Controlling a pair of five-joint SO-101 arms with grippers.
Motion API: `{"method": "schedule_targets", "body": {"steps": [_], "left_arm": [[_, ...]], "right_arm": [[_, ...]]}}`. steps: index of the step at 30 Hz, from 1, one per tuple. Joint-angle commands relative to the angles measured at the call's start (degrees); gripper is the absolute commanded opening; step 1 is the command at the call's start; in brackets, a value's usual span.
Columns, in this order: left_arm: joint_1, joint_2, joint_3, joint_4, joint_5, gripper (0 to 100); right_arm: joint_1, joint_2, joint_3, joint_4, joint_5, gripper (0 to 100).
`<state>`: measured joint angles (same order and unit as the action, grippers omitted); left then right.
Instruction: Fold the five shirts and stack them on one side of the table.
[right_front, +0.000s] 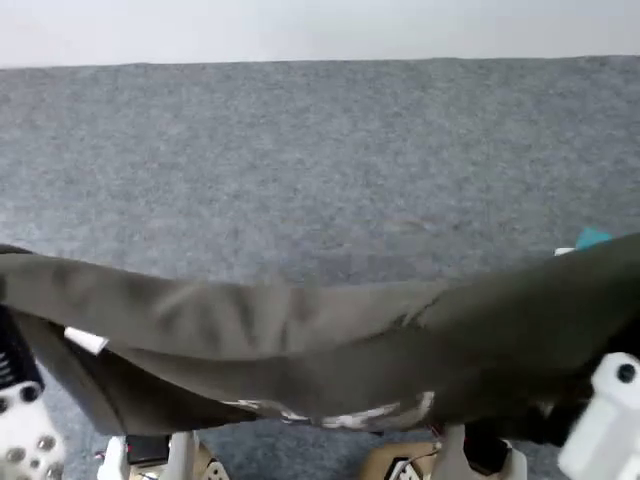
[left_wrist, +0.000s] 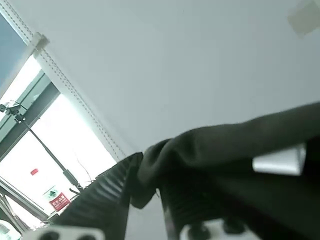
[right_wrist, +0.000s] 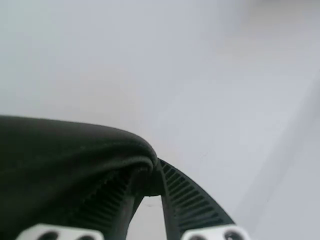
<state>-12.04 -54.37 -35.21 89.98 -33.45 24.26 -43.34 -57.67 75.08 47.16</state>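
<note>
High view: dark shirt (right_front: 300, 330) clamped by left tool (left_wrist: 150, 182) and right tool (right_wrist: 149, 182); white tag (right_front: 85, 341) illegible.

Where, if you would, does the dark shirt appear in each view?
High view: dark shirt stretched across the front, over the table.
Left wrist view: shirt bunched between the jaws.
Right wrist view: shirt draped into the jaws.
Shared landmark: white tag, high and left wrist views.

Lab-like room: tripod (left_wrist: 42, 146) by window (left_wrist: 20, 170)
</note>
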Motion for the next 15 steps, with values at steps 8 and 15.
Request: {"method": "schedule_targets", "body": {"steps": [8, 15], "left_arm": [[-0.4, -0.1, 2.6, -1.8, -0.3, 1], [-0.4, -6.0, 2.9, -1.1, -1.9, 1]], "right_arm": [[0.6, 0.7, 2.0, 0.9, 0.4, 1.1], [0.3, -2.8, 2.0, 6.6, 2.4, 1.1]]}}
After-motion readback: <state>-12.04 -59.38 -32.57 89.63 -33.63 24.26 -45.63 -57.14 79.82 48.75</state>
